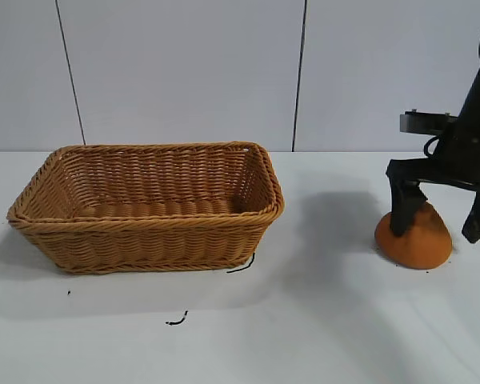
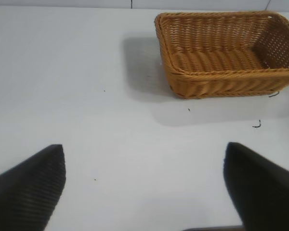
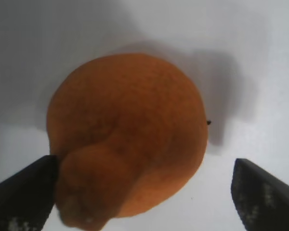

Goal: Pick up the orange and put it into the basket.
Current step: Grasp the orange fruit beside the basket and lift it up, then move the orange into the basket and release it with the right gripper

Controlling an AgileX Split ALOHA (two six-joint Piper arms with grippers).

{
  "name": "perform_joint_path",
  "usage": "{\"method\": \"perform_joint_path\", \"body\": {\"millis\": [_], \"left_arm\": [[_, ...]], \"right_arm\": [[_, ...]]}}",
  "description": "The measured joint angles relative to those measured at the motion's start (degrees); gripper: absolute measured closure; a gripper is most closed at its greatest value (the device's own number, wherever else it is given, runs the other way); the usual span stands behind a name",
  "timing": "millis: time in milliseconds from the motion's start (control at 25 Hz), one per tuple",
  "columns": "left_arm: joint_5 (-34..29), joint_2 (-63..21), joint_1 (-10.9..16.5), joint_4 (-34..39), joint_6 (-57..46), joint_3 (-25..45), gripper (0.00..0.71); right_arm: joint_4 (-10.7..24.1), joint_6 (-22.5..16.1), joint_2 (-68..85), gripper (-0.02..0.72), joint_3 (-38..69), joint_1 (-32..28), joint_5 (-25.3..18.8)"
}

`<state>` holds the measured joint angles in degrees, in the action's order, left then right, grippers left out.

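Note:
The orange [image 1: 422, 246] sits on the white table at the right, its knob up. My right gripper [image 1: 437, 232] is open and lowered over it. One finger [image 1: 402, 214] rests against the orange's left side and the other hangs apart at its right. In the right wrist view the orange [image 3: 130, 115] lies between the spread fingers of the right gripper [image 3: 143, 166], nearer one of them. The wicker basket [image 1: 144, 240] stands empty at the left; it also shows in the left wrist view [image 2: 221, 82]. My left gripper [image 2: 144, 149] is open and empty over bare table, out of the exterior view.
Small black thread scraps lie on the table in front of the basket [image 1: 176, 321] and at its front right corner [image 1: 242, 265]. A bare strip of table separates the basket and the orange. A grey panelled wall stands behind the table.

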<state>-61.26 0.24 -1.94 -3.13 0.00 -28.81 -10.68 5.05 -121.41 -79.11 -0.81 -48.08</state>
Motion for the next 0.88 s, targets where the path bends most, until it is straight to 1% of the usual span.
{"method": "perform_joint_path", "body": {"millis": [80,120,160,320,480,560,680,880], "left_arm": [[0.0,0.0,0.0,0.0,0.0,0.0,0.071],[0.0,0.0,0.0,0.0,0.0,0.0,0.071],[0.0,0.0,0.0,0.0,0.0,0.0,0.071],[0.0,0.0,0.0,0.0,0.0,0.0,0.071],[0.0,0.0,0.0,0.0,0.0,0.0,0.071],[0.0,0.0,0.0,0.0,0.0,0.0,0.071],[0.0,0.0,0.0,0.0,0.0,0.0,0.071],[0.0,0.0,0.0,0.0,0.0,0.0,0.071]], "right_arm": [[-0.11,0.0,0.17,0.539,-0.2,0.0,-0.11],[-0.19,0.0,0.51,0.615,-0.31,0.0,-0.11],[-0.19,0.0,1.14,0.652,-0.5,0.0,-0.23],[0.23,0.0,4.2,0.65,-3.62,0.14,-3.6],[1.46,0.0,8.16,0.65,-10.64,1.64,-7.54],[1.62,-0.16,9.2,0.65,-14.71,3.61,-9.83],[1.8,-1.65,9.42,0.65,-20.26,7.47,-12.35],[2.47,-3.96,9.3,0.65,-25.96,15.57,-12.76]]}}
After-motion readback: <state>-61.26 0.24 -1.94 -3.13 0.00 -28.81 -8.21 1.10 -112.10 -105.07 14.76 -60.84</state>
